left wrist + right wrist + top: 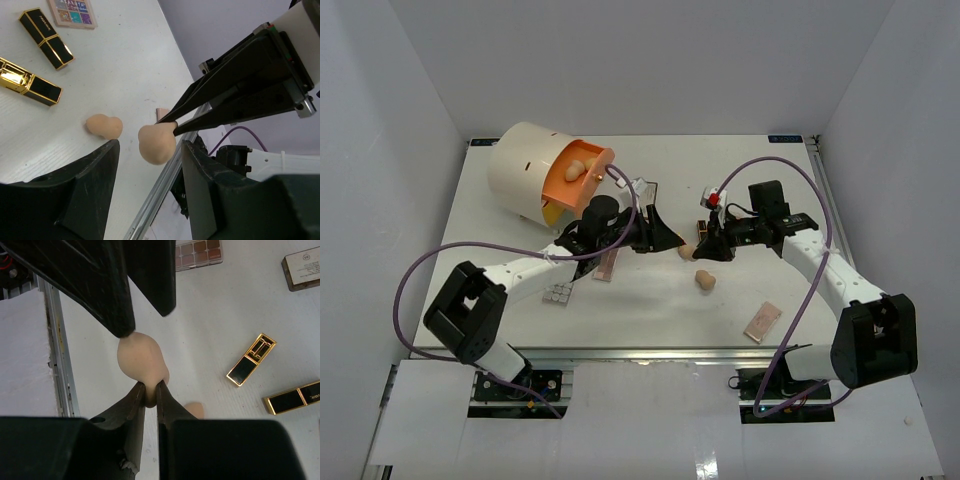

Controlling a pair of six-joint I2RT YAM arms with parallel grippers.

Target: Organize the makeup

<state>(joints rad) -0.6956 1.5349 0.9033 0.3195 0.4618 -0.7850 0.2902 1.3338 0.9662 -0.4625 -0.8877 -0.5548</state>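
A tan sponge point(142, 360) hangs above the table, pinched at its narrow end by my right gripper point(150, 390), which is shut on it. My left gripper point(149, 162) is open, its two fingers on either side of that sponge point(156, 144); neither left fingertip point(122, 327) touches its rounded end. From above, both grippers meet at the sponge point(686, 251) mid-table. A second sponge point(705, 281) lies on the table just below. Two gold-and-black lipsticks point(46, 38) point(30, 84) and a multicolour palette point(72, 11) lie beyond.
The cream cylinder point(525, 170) stands at the back left, its orange drawer point(595, 180) open with sponges point(575, 165) inside. A grey palette point(558, 292) and a pinkish one point(608, 265) lie by the left arm. Another palette point(763, 321) lies front right.
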